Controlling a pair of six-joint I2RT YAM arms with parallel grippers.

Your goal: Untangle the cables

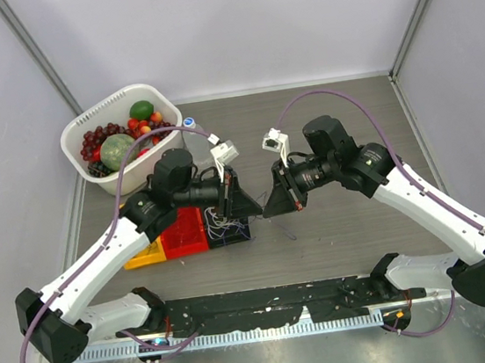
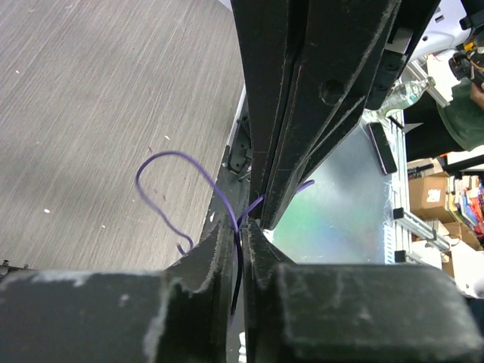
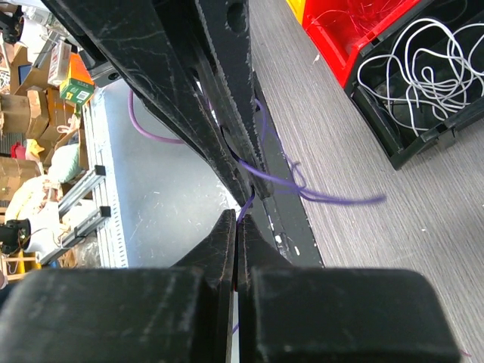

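We anchor the purple cable (image 2: 174,153) pinched in our right gripper (image 3: 236,221); left gripper (image 2: 239,227) sits narrow around it, grip unclear

the right gripper (image 3: 236,221), jaws pressed together, pinches a purple cable (image 3: 333,198) at its tips; the left gripper (image 3: 253,185) meets it from the left, nipping the same cable, which loops over the wooden table (image 3: 393,249); white cables (image 3: 423,68) lie coiled in a black bin (image 3: 412,147) beside a red bin (image 3: 333,38)
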